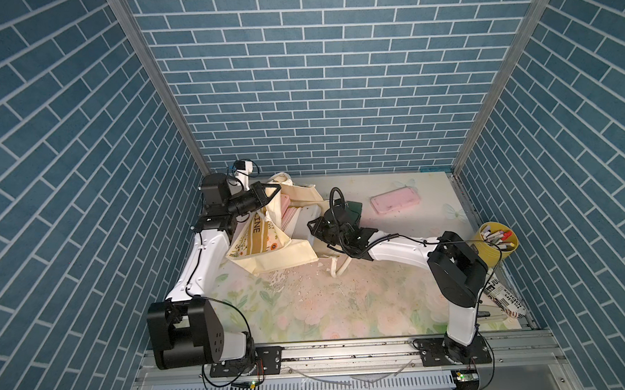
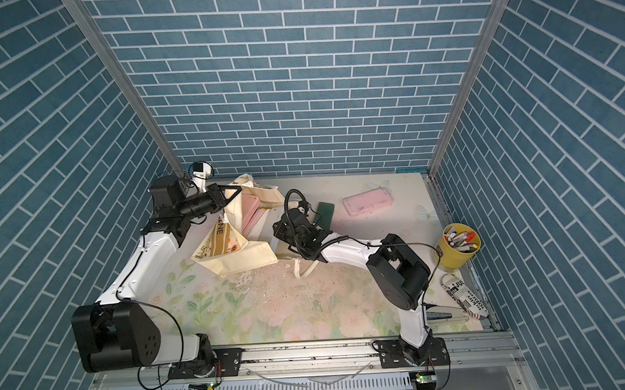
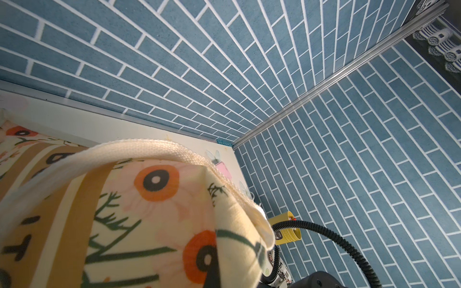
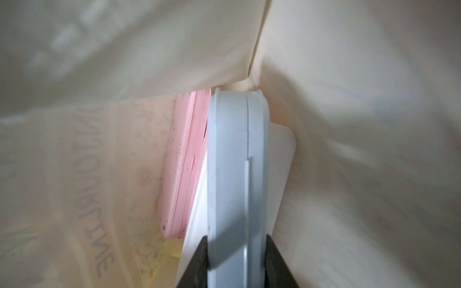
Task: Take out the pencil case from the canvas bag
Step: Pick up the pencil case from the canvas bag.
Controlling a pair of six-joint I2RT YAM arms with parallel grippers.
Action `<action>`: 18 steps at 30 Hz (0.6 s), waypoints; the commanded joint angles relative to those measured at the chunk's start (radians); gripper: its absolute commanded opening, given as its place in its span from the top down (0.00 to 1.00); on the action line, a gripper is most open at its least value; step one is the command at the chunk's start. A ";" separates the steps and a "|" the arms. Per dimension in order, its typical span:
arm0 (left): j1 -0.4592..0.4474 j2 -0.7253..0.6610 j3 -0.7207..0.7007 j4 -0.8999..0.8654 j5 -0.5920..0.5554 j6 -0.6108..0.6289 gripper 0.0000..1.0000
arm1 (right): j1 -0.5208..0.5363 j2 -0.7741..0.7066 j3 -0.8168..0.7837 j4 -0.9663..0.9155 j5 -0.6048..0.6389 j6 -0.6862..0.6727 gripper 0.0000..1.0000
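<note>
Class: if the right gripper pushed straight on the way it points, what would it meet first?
Likely the bag's inner cloth; the right gripper, shut on the grey case, points deeper inside. Depth is unclear.

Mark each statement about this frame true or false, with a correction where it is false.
1. The right hand is closed on a grey case inside the canvas bag. True.
2. The left hand is open, clear of the bag. False: it is shut on the bag's top edge, holding it up.
3. A pink case lies on the table outside the bag. True.
4. The yellow cup is empty. False: it holds pens.
5. The grey case is alone in the bag. False: a second pink case sits beside it.
</note>
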 commanded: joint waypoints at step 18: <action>-0.005 -0.011 0.005 0.129 0.061 -0.020 1.00 | -0.005 0.093 0.040 0.086 -0.125 0.079 0.60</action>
